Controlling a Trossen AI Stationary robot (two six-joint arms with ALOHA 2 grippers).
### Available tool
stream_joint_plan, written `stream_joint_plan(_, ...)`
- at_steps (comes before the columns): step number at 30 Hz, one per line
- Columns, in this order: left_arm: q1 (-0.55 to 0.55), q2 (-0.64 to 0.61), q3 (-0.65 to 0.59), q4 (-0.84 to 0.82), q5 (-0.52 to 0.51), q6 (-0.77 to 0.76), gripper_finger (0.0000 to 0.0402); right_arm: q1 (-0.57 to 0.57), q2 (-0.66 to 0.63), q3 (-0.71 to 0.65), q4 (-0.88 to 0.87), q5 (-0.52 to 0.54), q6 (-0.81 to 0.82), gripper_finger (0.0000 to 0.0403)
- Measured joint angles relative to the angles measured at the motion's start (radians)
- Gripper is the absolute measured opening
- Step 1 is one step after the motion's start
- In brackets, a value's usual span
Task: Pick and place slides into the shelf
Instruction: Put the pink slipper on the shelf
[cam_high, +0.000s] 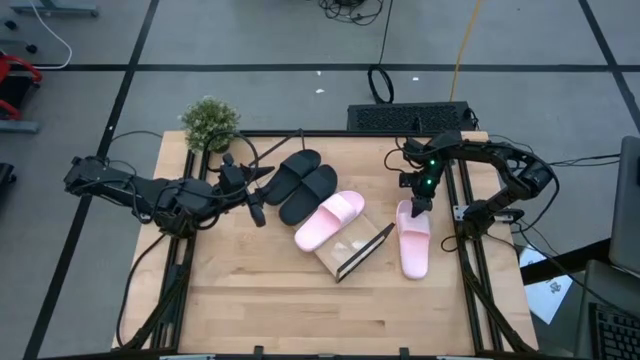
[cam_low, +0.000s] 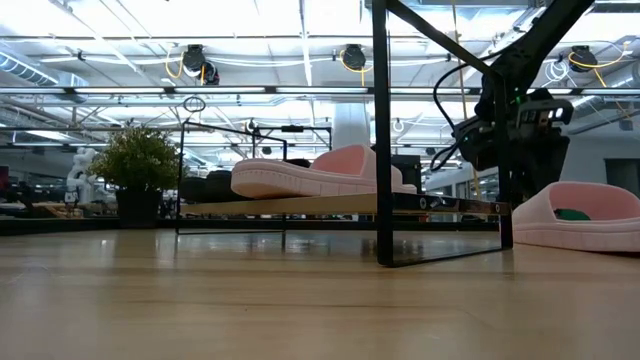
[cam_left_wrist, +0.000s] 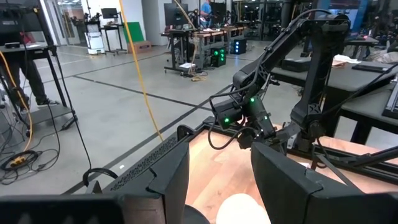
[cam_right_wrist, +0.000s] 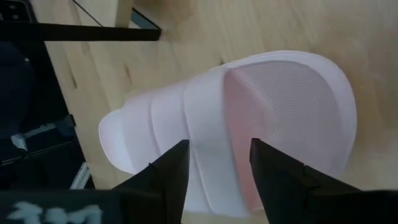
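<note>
Hanging open just above the pale pink slide (cam_right_wrist: 242, 124), the right gripper (cam_right_wrist: 217, 171) has a finger on each side of its one wide, grooved strap (cam_right_wrist: 199, 134).

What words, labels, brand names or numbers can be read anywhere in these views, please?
None can be read.
Pale marks on the right gripper, beside the pink slide: too blurred to read.
Papers beside the table: print too small.
Black slides and shelf: no visible lettering.
</note>
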Motion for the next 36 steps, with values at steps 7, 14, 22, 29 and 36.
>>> stream_joint_plan(7, 0.000, 0.000, 0.000, 0.000, 0.000, 0.022, 0.0177, 0.000, 0.000, 0.000, -0.006, -0.011, -0.010, 0.0159)
stream_joint_plan(14, 0.000, 0.000, 0.000, 0.000, 0.000, 0.024, 0.0177, 0.004, 0.000, 0.000, -0.012, -0.036, -0.021, 0.0158)
stream_joint_plan(22, 0.000, 0.000, 0.000, 0.000, 0.000, 0.024, 0.0177, 0.040, 0.044, 0.000, -0.013, -0.035, -0.021, 0.0158)
stream_joint_plan(29, 0.000, 0.000, 0.000, -0.007, 0.000, 0.024, 0.0177, 0.053, 0.066, 0.000, -0.016, -0.046, -0.027, 0.0157)
stream_joint_plan(36, 0.000, 0.000, 0.000, -0.021, 0.000, 0.025, 0.0177, 0.053, 0.066, 0.001, -0.029, -0.072, -0.044, 0.0156)
